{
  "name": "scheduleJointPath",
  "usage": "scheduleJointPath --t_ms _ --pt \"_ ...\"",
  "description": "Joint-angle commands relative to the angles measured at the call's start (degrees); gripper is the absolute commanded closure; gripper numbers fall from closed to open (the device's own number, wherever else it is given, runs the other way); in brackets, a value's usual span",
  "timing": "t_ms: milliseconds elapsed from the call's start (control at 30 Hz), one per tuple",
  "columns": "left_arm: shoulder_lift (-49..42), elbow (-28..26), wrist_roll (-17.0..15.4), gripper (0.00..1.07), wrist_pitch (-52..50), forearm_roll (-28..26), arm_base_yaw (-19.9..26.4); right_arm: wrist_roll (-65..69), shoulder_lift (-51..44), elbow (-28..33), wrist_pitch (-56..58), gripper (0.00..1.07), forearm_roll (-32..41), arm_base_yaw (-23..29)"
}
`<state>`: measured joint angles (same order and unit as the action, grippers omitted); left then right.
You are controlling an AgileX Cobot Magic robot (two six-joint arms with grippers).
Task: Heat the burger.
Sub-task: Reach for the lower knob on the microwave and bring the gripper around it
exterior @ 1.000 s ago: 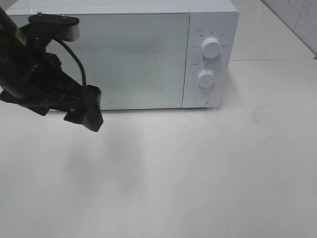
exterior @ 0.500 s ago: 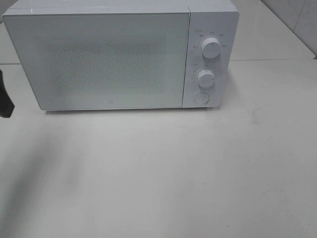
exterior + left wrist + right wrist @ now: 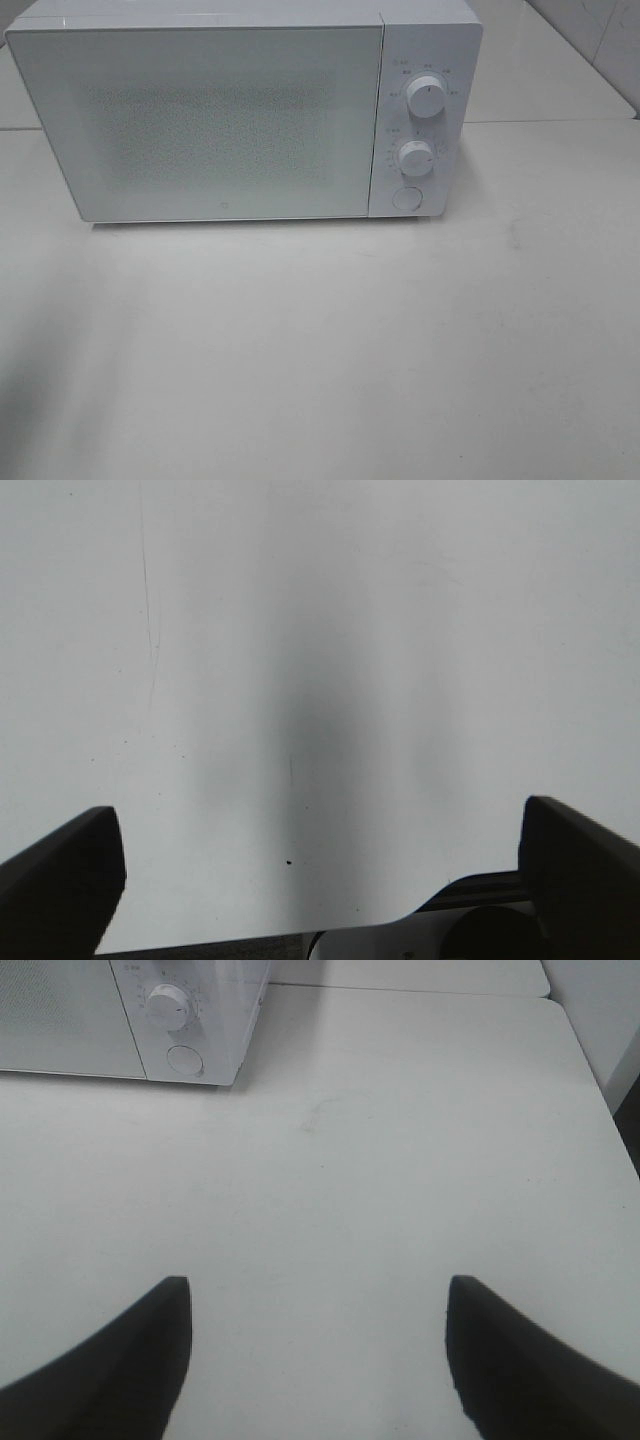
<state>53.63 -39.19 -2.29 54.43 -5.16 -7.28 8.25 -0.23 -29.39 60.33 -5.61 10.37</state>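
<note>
No burger shows in any view. A white microwave (image 3: pixel 230 110) stands at the back of the table with its door shut; its two dials and round button (image 3: pixel 406 197) are on its right side. Neither arm appears in the high view. In the left wrist view my left gripper (image 3: pixel 320 865) hangs open over bare white table, with nothing between its fingers (image 3: pixel 60 880). In the right wrist view my right gripper (image 3: pixel 315 1345) is open and empty above the table, in front of and to the right of the microwave's (image 3: pixel 130 1015) control corner.
The white table (image 3: pixel 330 340) stretches in front of the microwave. A seam between table sections (image 3: pixel 550 121) runs behind on the right. The table's right edge (image 3: pixel 600 1090) shows in the right wrist view.
My left arm, which stood in front of the microwave door a second ago, has pulled away to the left and left the high view. The microwave has not moved.
</note>
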Motion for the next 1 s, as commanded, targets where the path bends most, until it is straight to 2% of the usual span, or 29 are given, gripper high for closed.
scheduleJointPath --t_ms 33,167,267,500,700,1000 --pt "-3.55 2.64 -0.11 0.06 0.17 0.00 0.06 -0.63 -1.49 0.11 -0.57 0.39 -0.17 -0.29" --pt "-9.74 7.33 -0.11 0.06 0.06 0.00 0.06 -0.63 -1.49 0.11 -0.57 0.39 -0.17 -0.29" --pt "-12.95 8.88 -0.17 0.06 0.00 0.11 0.06 -0.63 -1.49 0.11 -0.57 0.39 -0.17 -0.29" --pt "-17.88 8.82 -0.11 0.06 -0.23 0.29 0.06 -0.63 -1.49 0.11 -0.57 0.39 -0.17 -0.29" --pt "-18.56 9.63 -0.17 0.06 5.33 0.17 0.06 -0.63 -1.49 0.11 -0.57 0.39 -0.17 -0.29" --pt "-18.85 10.37 -0.11 0.06 4.98 1.03 0.06 -0.40 -1.49 0.11 -0.57 0.39 -0.17 -0.29"
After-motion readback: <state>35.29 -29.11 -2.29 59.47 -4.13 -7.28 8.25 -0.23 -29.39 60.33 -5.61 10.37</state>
